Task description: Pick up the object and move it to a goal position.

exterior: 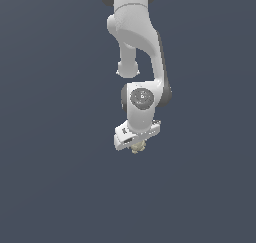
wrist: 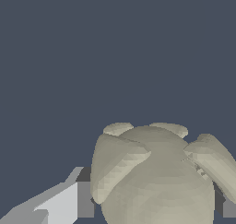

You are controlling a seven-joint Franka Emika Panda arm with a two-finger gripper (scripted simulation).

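Observation:
The object is a lumpy beige-tan blob with rounded knobs. In the wrist view it fills the space between my two fingers. One finger presses on one side, and a grey pad of the other finger shows at the opposite side. My gripper is shut on it. In the exterior view the white gripper points down from the arm, and only a small beige bit of the object peeks out below the hand. The fingertips are hidden there.
A plain dark grey-blue ground fills both views, with no other objects, edges or markers visible. The white arm reaches down from the top of the exterior view.

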